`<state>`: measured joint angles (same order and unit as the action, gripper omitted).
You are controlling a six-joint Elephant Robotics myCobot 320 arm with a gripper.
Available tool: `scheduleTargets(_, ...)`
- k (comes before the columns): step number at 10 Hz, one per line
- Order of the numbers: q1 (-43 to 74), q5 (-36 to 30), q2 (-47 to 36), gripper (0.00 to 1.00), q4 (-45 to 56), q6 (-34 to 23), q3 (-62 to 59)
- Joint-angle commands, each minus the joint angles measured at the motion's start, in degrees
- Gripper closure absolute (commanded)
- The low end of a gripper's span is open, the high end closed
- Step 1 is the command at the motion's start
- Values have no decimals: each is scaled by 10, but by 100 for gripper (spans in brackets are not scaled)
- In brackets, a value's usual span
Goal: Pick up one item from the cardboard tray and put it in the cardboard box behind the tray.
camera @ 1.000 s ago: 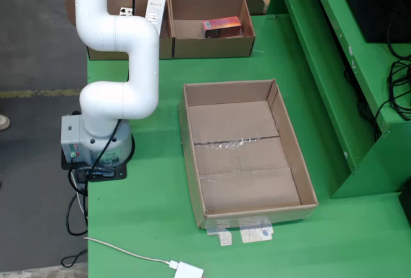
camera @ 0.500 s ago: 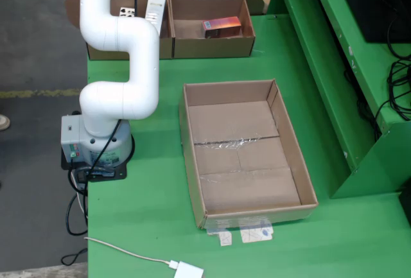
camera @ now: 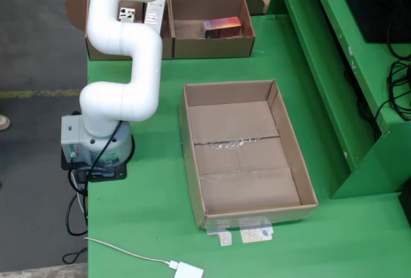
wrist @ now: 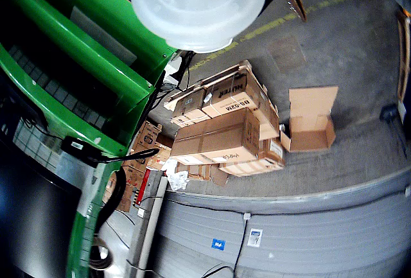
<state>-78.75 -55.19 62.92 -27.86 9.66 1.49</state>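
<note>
the claw itself is out of sight in the fixed view and i cannot make out its fingers in the riding view, so i cannot tell whether they are apart or together, or whether it holds anything. in the fixed view the white arm rises from its grey base at the left edge of the green table, bends back on itself and leaves the frame at the top, above the far boxes; the claw must be past that edge.

the riding view shows something round and translucent white at the top of the picture and looks away from the table, toward a stack of shut cardboard cartons on a grey floor, with one open carton beside them and green framing along the left.

below where the arm leaves the fixed view, the large cardboard tray lies in the middle of the table with a strip of clear tape across its bare floor. behind it, nearer the arm's upper end, stands the cardboard box with two compartments. the right one holds a small red item lying flat; the left one, partly hidden by the arm, shows a white item and a tall pale one leaning at the divider. a white cable and plug lie at the table's near edge.
</note>
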Motion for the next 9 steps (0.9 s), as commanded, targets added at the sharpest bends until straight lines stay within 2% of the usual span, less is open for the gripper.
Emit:
scheduleTargets(1,35,6,54,100,-15,-41,-15)
scheduleTargets(2,19,6,57,100,-15,-20,-15)
scheduleTargets(3,19,6,57,100,-15,-31,-15)
scheduleTargets(4,66,6,48,100,-15,-99,-15)
scheduleTargets(9,110,6,59,100,-15,-90,-15)
